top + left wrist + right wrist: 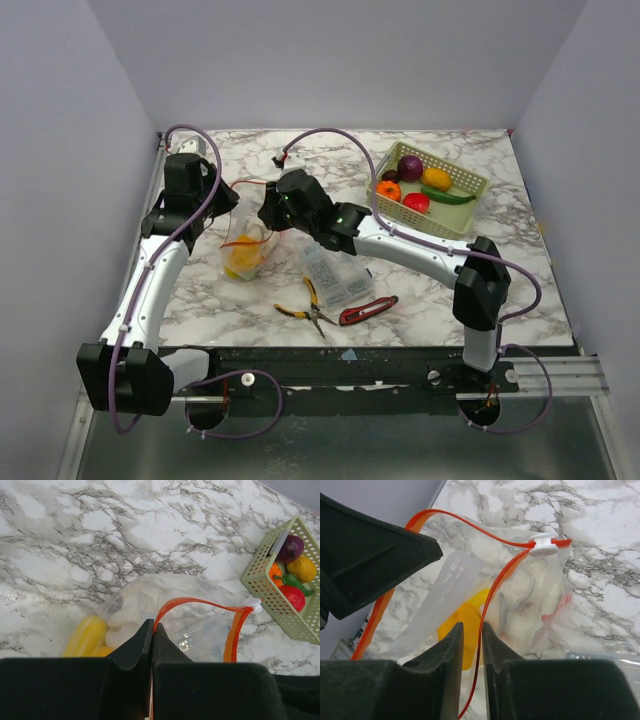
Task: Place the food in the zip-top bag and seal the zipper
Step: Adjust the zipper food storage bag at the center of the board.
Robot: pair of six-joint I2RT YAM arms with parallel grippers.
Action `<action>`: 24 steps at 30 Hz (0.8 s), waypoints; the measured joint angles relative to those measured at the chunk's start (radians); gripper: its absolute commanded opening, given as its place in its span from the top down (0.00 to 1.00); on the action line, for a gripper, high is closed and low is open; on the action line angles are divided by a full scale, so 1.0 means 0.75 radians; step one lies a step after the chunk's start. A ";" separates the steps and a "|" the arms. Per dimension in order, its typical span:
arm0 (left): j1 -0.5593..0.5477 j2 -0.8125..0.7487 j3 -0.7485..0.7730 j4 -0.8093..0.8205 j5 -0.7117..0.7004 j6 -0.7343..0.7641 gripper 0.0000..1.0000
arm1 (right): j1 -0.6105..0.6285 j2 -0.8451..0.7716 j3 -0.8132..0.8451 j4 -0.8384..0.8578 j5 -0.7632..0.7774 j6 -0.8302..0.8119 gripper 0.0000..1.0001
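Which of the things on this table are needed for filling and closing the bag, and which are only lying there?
Needed: zip-top bag; its zipper, held by the left pincer; yellow food inside it; other food in the green basket.
Only lying there: yellow-handled pliers; red-handled tool; clear compartment box.

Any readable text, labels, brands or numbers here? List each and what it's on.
"DAT": faint white print on the zip-top bag, right wrist view; the letters after it are unreadable.
Compartment box: any markings are too small to read.
Basket, pliers: no text visible.
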 measured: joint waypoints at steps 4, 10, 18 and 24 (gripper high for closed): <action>0.000 -0.004 0.000 0.004 0.039 -0.004 1.00 | 0.000 -0.008 0.000 -0.014 0.012 -0.009 0.45; 0.000 -0.004 0.000 0.004 0.087 -0.011 1.00 | 0.000 -0.090 -0.001 -0.094 0.086 -0.045 0.38; 0.000 0.000 0.000 0.004 0.125 -0.025 1.00 | -0.090 -0.407 -0.096 -0.141 0.241 -0.106 0.35; 0.000 0.013 0.000 0.004 0.139 -0.028 1.00 | -0.456 -0.581 -0.320 -0.130 0.260 -0.094 0.22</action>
